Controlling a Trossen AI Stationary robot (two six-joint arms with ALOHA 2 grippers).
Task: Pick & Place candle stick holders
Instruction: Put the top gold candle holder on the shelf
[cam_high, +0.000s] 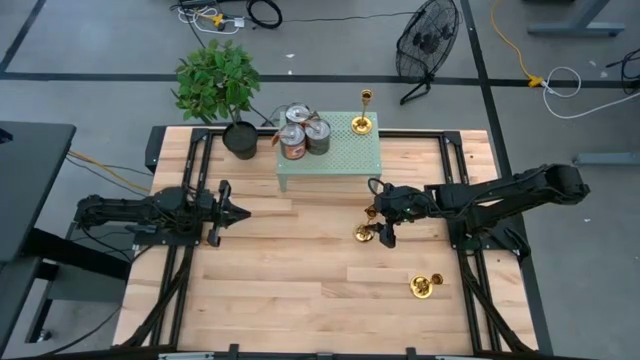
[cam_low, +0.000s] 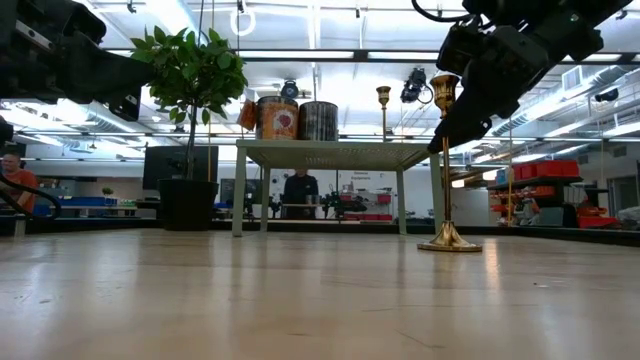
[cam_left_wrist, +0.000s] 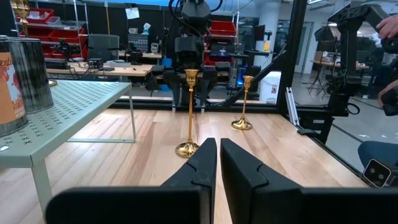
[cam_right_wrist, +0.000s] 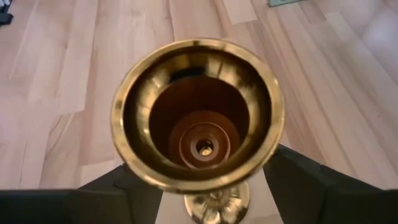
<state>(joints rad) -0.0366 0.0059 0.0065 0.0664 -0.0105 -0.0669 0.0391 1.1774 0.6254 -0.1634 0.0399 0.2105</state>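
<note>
Three gold candle stick holders show. One (cam_high: 362, 112) stands by its base on the green perforated stand (cam_high: 345, 162). One (cam_high: 365, 233) stands upright by its base on the table (cam_low: 447, 240), right of the middle. One (cam_high: 424, 287) stands on the table's near right. My right gripper (cam_high: 378, 220) is open at the middle holder's top. Its fingers (cam_right_wrist: 298, 186) stand on either side just below the cup (cam_right_wrist: 198, 112), and I see no touch. My left gripper (cam_high: 240, 212) waits shut and empty over the table's left side; it also shows in the left wrist view (cam_left_wrist: 219, 155).
Several round tins (cam_high: 302, 132) stand on the green stand's far left part. A potted plant (cam_high: 218, 85) stands at the table's far left. Bare wood lies between the two arms and along the near edge. People and shelves show in the room beyond.
</note>
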